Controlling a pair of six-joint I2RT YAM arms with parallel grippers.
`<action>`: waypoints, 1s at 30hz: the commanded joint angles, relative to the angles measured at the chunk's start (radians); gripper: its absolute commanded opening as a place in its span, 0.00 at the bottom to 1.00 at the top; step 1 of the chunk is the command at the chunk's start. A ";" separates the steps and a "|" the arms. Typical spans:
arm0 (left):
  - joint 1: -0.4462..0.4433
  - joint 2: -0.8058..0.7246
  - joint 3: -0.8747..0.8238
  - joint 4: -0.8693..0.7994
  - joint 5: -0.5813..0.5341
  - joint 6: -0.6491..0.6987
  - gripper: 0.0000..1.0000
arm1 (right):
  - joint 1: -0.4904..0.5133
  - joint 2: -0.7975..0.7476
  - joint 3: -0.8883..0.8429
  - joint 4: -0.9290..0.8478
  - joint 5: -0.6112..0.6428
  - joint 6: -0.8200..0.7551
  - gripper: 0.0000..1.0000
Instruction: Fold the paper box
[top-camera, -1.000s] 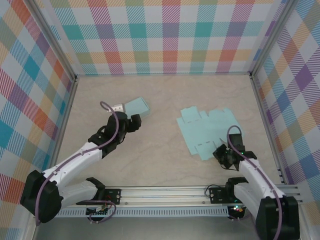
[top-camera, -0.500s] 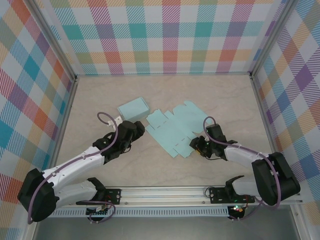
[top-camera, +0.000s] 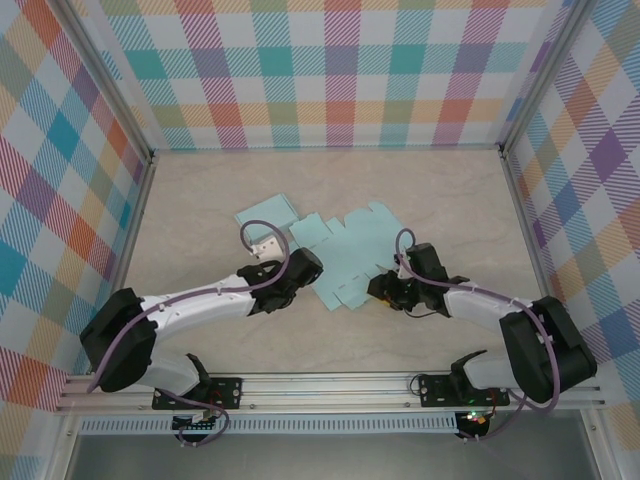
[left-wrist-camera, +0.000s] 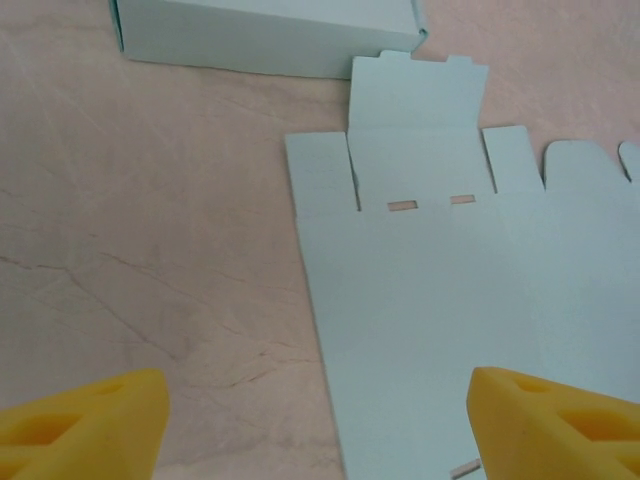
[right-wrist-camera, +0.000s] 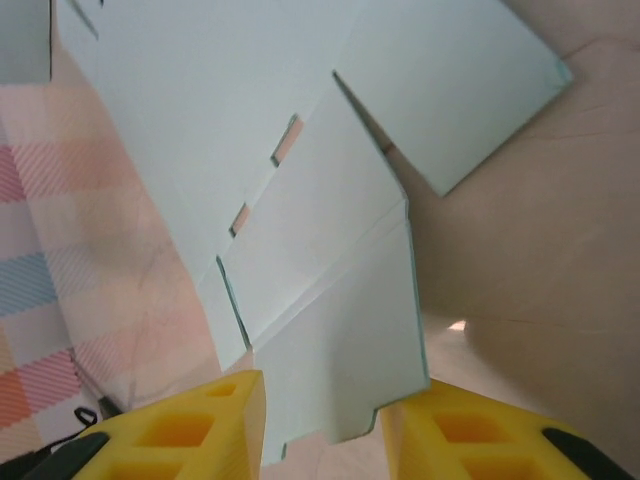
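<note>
The paper box (top-camera: 350, 252) is a flat pale-blue blank on the table's middle. My left gripper (top-camera: 300, 270) is at its left edge. In the left wrist view the blank (left-wrist-camera: 470, 290) lies under my open left gripper (left-wrist-camera: 318, 425), which straddles that edge with one yellow finger (left-wrist-camera: 80, 425) over bare table. My right gripper (top-camera: 385, 290) is at the blank's near right corner. There a raised end flap (right-wrist-camera: 340, 370) sits between the fingers of the right gripper (right-wrist-camera: 325, 435), which are partly open.
A folded pale-blue box (top-camera: 265, 215) lies just behind the blank's left end, also at the top of the left wrist view (left-wrist-camera: 265, 35). Checked walls (top-camera: 340, 70) surround the table. The arms' rail (top-camera: 330, 385) runs along the near edge.
The blank has slid left across the table with my right gripper at its corner. My left gripper left the folded box and moved right to the blank's left edge.
</note>
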 joint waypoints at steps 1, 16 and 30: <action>-0.012 0.037 0.034 -0.023 -0.044 -0.048 0.78 | 0.037 0.021 0.017 0.051 -0.091 -0.049 0.36; -0.036 -0.020 -0.120 0.021 0.062 -0.243 0.79 | 0.103 -0.146 0.119 -0.218 0.019 -0.208 0.38; -0.123 0.120 -0.150 0.258 0.161 -0.412 0.71 | 0.103 -0.066 0.188 -0.297 0.231 -0.270 0.39</action>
